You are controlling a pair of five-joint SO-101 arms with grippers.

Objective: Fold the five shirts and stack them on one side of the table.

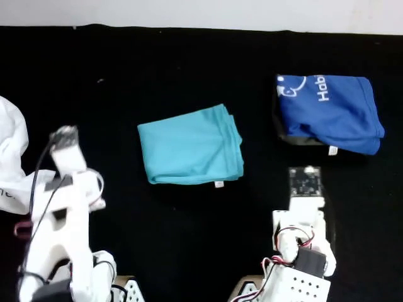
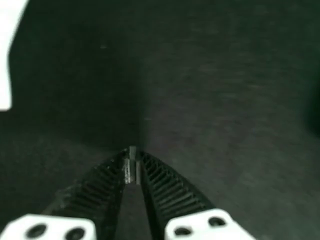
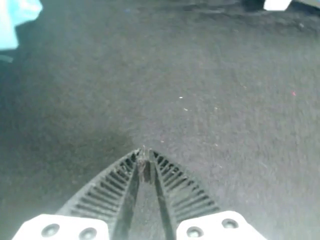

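1. My right gripper [image 3: 144, 162] hangs low over the black table [image 3: 225, 90], jaws pressed together with nothing between them. My left gripper [image 2: 132, 165] is the same: closed and empty over bare cloth
2. At the table's left edge, close by my left arm, the white shirt [image 1: 11, 148] lies crumpled and not yet folded. It is off to the left of my left jaws
3. The teal shirt [image 1: 192, 146] lies folded mid-table, ahead of both arms and between them. Its long axis runs across the table and its tag is on the near edge. From my right jaws it sits forward and to the left
4. Farthest off, at the right rear, the blue shirt [image 1: 330, 112] lies folded on something dark, straight ahead of my right arm. I take that for the stack, so the teal one has to travel rightward, and my right arm is the nearer to both
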